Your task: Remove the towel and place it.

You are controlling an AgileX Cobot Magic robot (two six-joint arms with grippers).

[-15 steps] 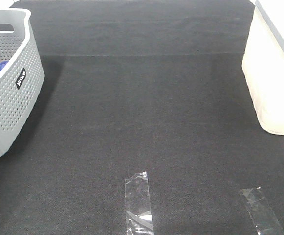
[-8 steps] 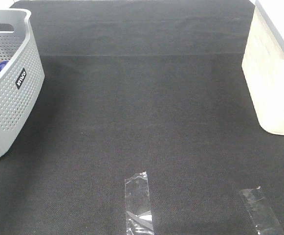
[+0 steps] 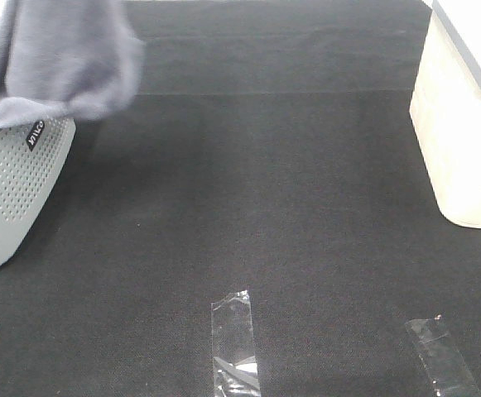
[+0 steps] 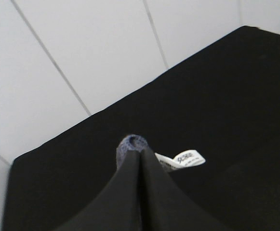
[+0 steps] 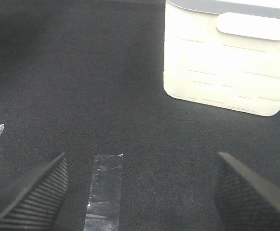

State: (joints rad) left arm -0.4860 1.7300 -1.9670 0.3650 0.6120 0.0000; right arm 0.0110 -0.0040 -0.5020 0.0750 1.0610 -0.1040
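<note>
Movement at the far left is the news: the towel point(image 3: 58, 58), barely in sight half a second ago, now hangs in a bunched grey-lavender mass above the basket point(image 3: 12, 190). It covers the spot where a small blue cloth showed before. It is up in the air rather than lying anywhere. Its lower folds overlap the basket's top edge, and I cannot tell whether they touch it.

The left gripper point(image 4: 139, 158) is not seen from the high camera. Its wrist view shows the jaws pressed together on a small fold of cloth, with a white label point(image 4: 185, 158) sticking out beside them. I judge that fold to be the towel's. The removal looks well under way, and the placing is not yet done.

The right gripper point(image 5: 140, 166) is held well up above the table, jaws spread wide and holding nothing. At the far right stands a white bin point(image 3: 464, 124), well apart from the towel. Three tape strips point(image 3: 233, 339) lie along the near edge of the mat. Nothing stands on the mat between basket and bin, so I see no block to a carry rightward. The likely snag is the hanging cloth dragging on the basket's rim as it comes away.
</note>
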